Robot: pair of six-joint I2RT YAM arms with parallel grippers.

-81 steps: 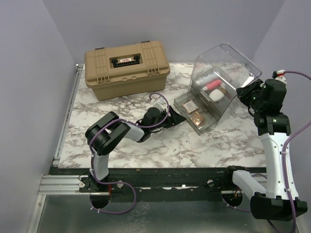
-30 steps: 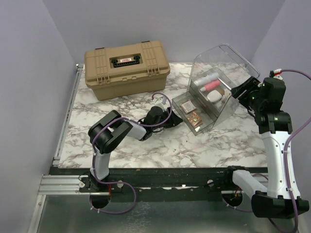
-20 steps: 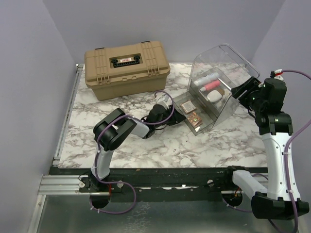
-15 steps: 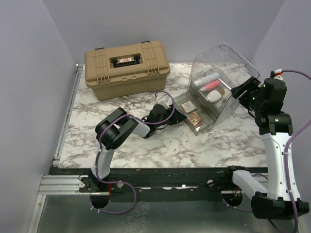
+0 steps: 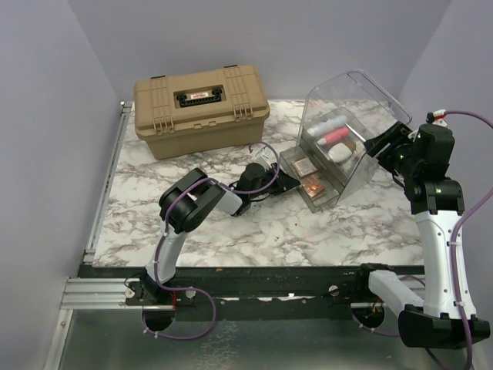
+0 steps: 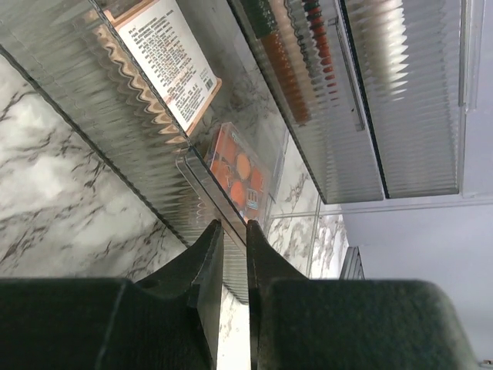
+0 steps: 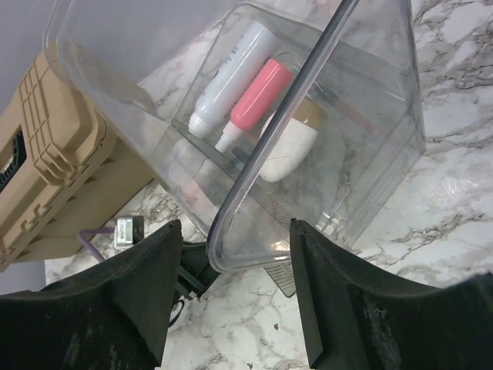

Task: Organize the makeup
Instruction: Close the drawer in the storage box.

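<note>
**A:** Two changes: drawer (image 5: 288, 163) slid deeper into the bin (image 5: 356, 86), and left gripper (image 6: 229, 231) narrowed to a slit at its lip, grip unclear.

**B:** Right gripper (image 7: 235, 231) gaped astride the bin rim, the makeup (image 7: 258, 96) sat inside. Marble table (image 5: 254, 231), lilac walls (image 5: 46, 116).

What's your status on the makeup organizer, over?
Left end effector pinched on drawer lip. Right end effector open, astride clear bin rim. Tubes up top, palettes in drawer. Tan hard case stands apart.

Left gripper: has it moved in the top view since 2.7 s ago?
Yes. Against the tan hard plastic case, which stayed put, the left gripper has shifted slightly right and up-frame, toward the clear plastic drawer organizer.
</note>
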